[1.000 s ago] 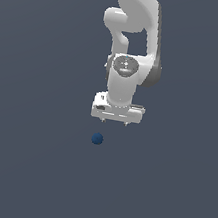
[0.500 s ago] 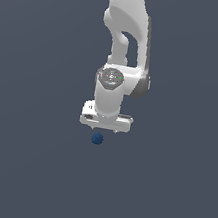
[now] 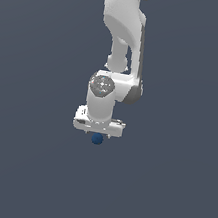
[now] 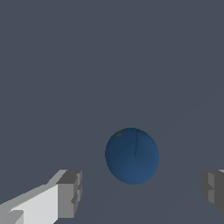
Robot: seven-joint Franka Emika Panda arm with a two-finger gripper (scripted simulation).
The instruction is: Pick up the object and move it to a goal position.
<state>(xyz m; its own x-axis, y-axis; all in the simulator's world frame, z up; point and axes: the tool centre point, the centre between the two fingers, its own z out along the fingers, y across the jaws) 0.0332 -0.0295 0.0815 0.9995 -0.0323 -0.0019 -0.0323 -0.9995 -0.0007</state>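
Observation:
The object, a small dark blue ball [image 3: 97, 139], rests on the grey floor in the exterior view, partly covered by the white hand just above it. My gripper [image 3: 98, 134] hangs straight over it, fingers pointing down. In the wrist view the ball [image 4: 132, 155] sits large between the two grey fingertips [image 4: 70, 194], a little ahead of the line joining them. My gripper [image 4: 142, 192] is open, with clear gaps on both sides of the ball and nothing held.
A plain dark grey floor [image 3: 167, 192] fills both views. The white arm [image 3: 123, 27] rises from the hand toward the exterior view's top edge. No other objects show.
The arm has swung down and toward the exterior view's left. The hand has dropped from well above the ball until it sits right over it. The ball has stayed in place.

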